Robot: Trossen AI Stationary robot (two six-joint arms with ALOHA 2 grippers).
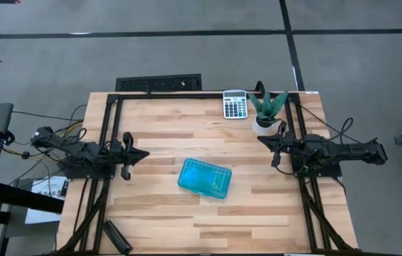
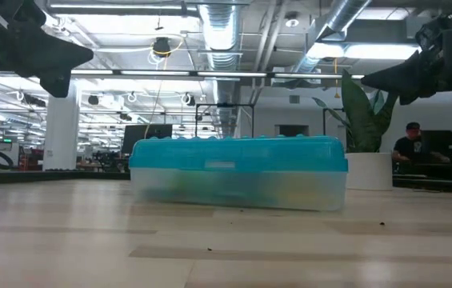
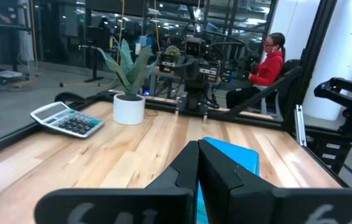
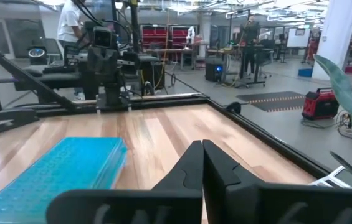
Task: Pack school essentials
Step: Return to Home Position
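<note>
A teal plastic case (image 1: 204, 178) with its lid down lies flat on the middle of the wooden table; through its clear lower wall (image 2: 238, 188) I make out blurred shapes of small stationery. My left gripper (image 1: 144, 153) hovers shut at the table's left side, pointing level toward the case (image 3: 235, 155). My right gripper (image 1: 262, 140) hovers shut at the table's right side, pointing level across the table, the case (image 4: 57, 171) ahead of it. Neither touches anything.
A grey calculator (image 1: 235, 104) and a green potted plant (image 1: 267, 112) stand at the table's far edge, the plant close to my right arm. A dark flat object (image 1: 117, 236) lies at the near left corner. People show in the room beyond (image 3: 269, 59).
</note>
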